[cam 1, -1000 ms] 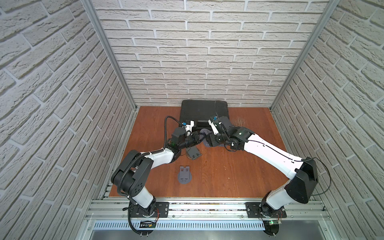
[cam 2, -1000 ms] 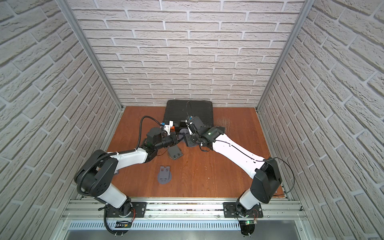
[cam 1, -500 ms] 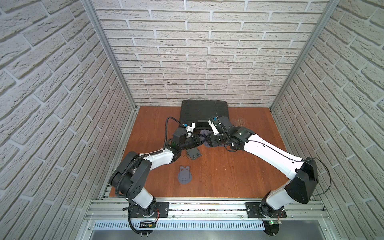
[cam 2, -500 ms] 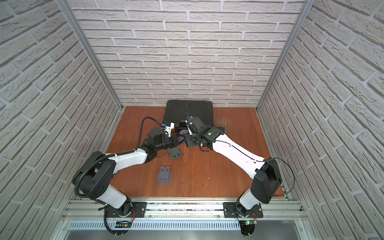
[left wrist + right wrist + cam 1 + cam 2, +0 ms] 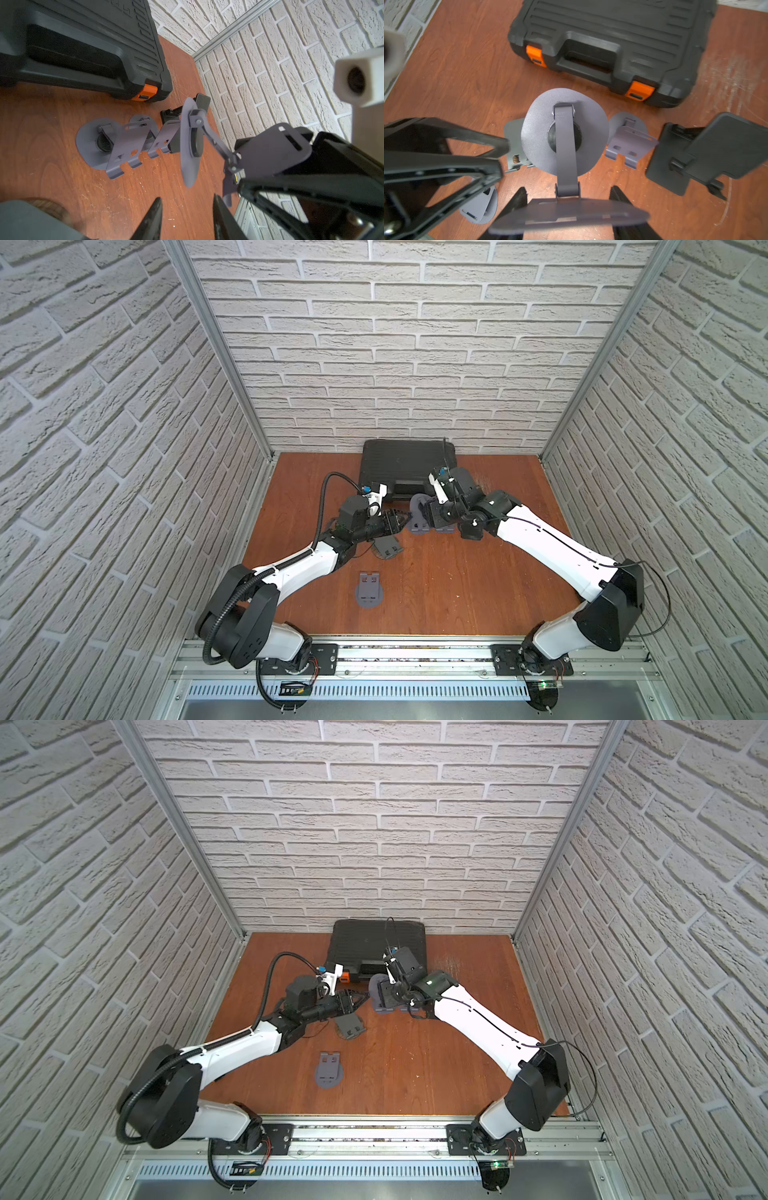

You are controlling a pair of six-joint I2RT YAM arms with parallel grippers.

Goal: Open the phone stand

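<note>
The phone stand (image 5: 564, 133) hangs in the air just in front of the black tool case (image 5: 612, 31), clear of the tabletop (image 5: 457, 572). The right end effector (image 5: 568, 189) grips it by the flat phone plate, a finger at each side edge, so the arm and round base swing free on their hinges. That hold probably leaves the base for the other arm to pull. The left end effector (image 5: 187, 199) has its jaws parted with nothing between them, tips just short of the base's rim. The stand looks well spread, so I judge the opening nearly done. Room is tight here: an opened grey stand (image 5: 91, 141) and a second grey stand (image 5: 143, 124) sit on the tabletop before the case, beneath the held one, with a dark stand (image 5: 695, 158) beside them. Farther from the case lie a folded stand (image 5: 368, 589) and another stand (image 5: 386, 547), with bare wood around them, so setting down there seems safer.
</note>
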